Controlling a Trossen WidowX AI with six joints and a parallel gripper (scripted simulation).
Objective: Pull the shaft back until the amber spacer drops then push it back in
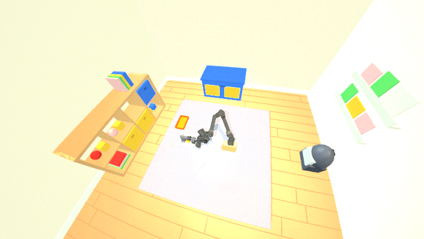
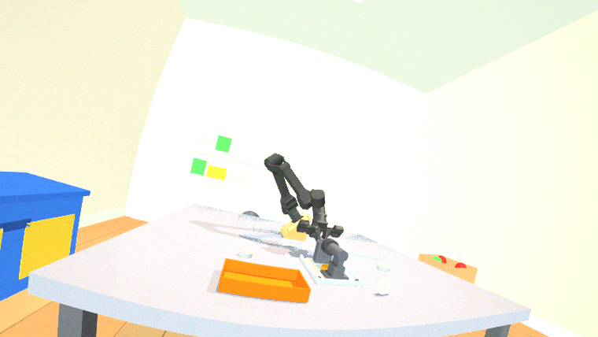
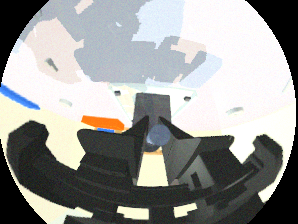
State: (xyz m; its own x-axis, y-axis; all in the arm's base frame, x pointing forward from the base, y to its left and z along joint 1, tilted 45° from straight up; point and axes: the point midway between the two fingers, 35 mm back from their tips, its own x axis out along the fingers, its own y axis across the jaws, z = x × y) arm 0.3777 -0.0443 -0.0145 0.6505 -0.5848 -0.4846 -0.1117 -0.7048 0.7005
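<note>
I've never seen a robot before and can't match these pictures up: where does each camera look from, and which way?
Top: high overhead, facing down at the table; whole arm visible.
Exterior: beyond the table's edge, looking across it towards the arm, also all visible.
Wrist: on the arm, looking along the gripper's black fingers.
Top and exterior share the orange tray.

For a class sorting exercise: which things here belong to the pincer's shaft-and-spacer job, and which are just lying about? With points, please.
In the job:
- pincer point(image 1: 196, 142) point(image 2: 321, 237) point(image 3: 153, 119)
- shaft point(image 1: 189, 137) point(image 2: 337, 251) point(image 3: 159, 135)
- amber spacer point(image 1: 188, 141) point(image 2: 324, 266) point(image 3: 152, 152)
- housing block point(image 1: 193, 139) point(image 2: 320, 252) point(image 3: 152, 106)

Apparently just about:
- orange tray point(image 1: 182, 122) point(image 2: 263, 291) point(image 3: 102, 122)
- loose pale rings point(image 1: 171, 145) point(image 2: 383, 267) point(image 3: 235, 110)
- blue cupboard point(image 1: 223, 73) point(image 2: 42, 183) point(image 3: 19, 97)
</note>
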